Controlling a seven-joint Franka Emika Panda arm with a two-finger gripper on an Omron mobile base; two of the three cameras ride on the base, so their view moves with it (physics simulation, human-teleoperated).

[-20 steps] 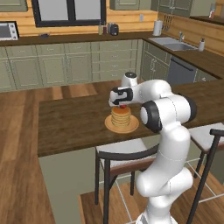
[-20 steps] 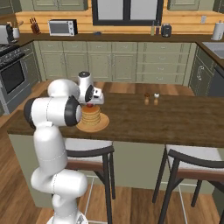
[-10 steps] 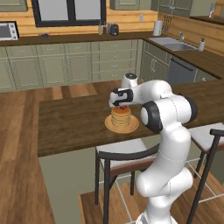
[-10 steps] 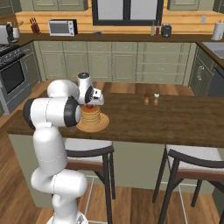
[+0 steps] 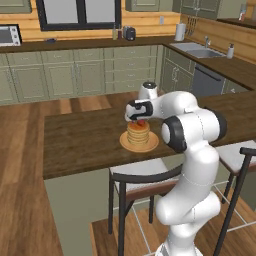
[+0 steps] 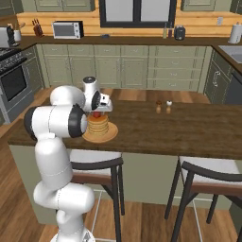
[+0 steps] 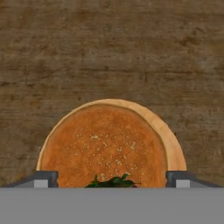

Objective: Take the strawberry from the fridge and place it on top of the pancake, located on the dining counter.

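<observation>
The worktop (image 7: 109, 48) is dark brown wood with a streaked horizontal grain, on a pale grey-green base (image 5: 75, 200). The pancake (image 7: 105, 144) is orange-brown, speckled with tiny pale dots, and its stacked sides show golden bands in the base views. Under it sits a light tan plate (image 7: 173, 144). The strawberry (image 5: 141, 121) is bright red, topped with dark green leaves (image 7: 111, 180). The claw (image 7: 111, 179) has dark grey fingertips (image 7: 43, 178) with lighter grey faces. The arm (image 5: 192, 150) is glossy white with dark joints. The stools (image 6: 94, 165) have pale seats and dark frames. Two small shakers (image 6: 163, 107) look brown and white.
</observation>
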